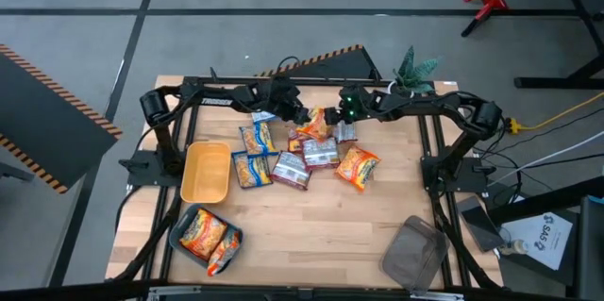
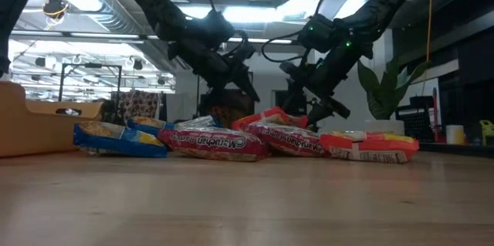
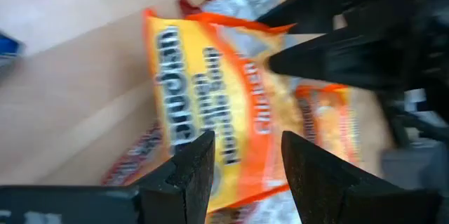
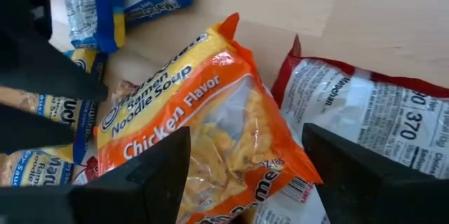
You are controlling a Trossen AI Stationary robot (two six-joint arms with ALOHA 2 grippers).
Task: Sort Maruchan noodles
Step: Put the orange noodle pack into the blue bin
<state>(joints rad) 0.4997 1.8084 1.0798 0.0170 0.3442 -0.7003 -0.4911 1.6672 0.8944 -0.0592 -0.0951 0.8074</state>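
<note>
Several Maruchan packets lie in a loose pile at mid-table. An orange chicken-flavour packet [image 1: 316, 125] sits at the pile's far side, partly on top of red-and-silver packets [image 1: 321, 155]. Blue packets [image 1: 255, 139] lie to its left, and another orange packet [image 1: 357, 166] to its right. My left gripper [image 1: 300, 112] is open just left of the orange chicken packet [image 3: 210, 76], with its fingers above it. My right gripper [image 1: 341, 110] is part open just right of it and looks down on the same packet [image 4: 203, 133]. In the low view both grippers hang just above the pile [image 2: 262, 134].
A yellow tray [image 1: 192, 180] stands left of the pile. A dark tray [image 1: 179, 242] at the near left holds two orange packets. A grey tray [image 1: 415, 252] sits at the near right, and a potted plant [image 1: 413, 70] at the far right corner. Bare wood lies near the pile.
</note>
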